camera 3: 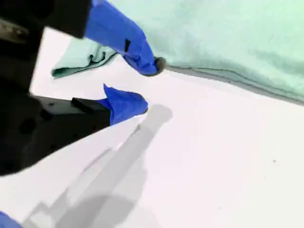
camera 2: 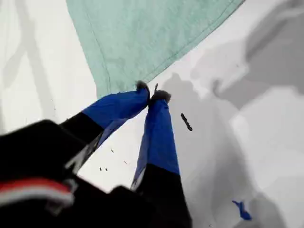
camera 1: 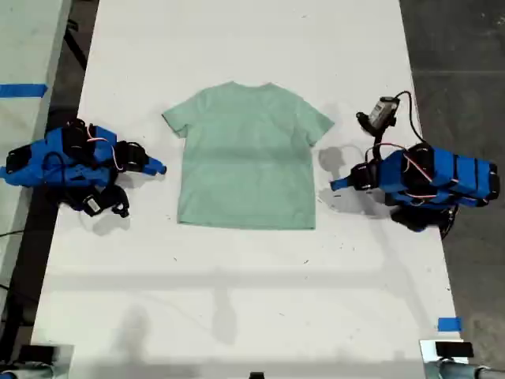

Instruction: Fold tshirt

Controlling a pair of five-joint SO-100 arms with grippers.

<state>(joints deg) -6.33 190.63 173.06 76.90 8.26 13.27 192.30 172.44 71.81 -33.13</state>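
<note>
Tshirt (camera 1: 247, 154) lay flat, judged light and limp, best pinched at sleeves; my first gripper (camera 2: 151, 91) closed empty, my second gripper (camera 3: 151, 85) parted.

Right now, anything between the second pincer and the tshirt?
Nothing. Only bare table separates my second pincer from the tshirt edge. The exterior and second wrist views both show it.

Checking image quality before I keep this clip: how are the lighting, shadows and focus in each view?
Exterior view: even, bright light, sharp; soft grey shadows lie on the white table beside both arms; tshirt clear. First wrist view: my first gripper is fairly sharp, the black housing near the lens blurred, and broad shadows cross the table. Second wrist view: soft overall, with my second gripper casting a long shadow.
</note>
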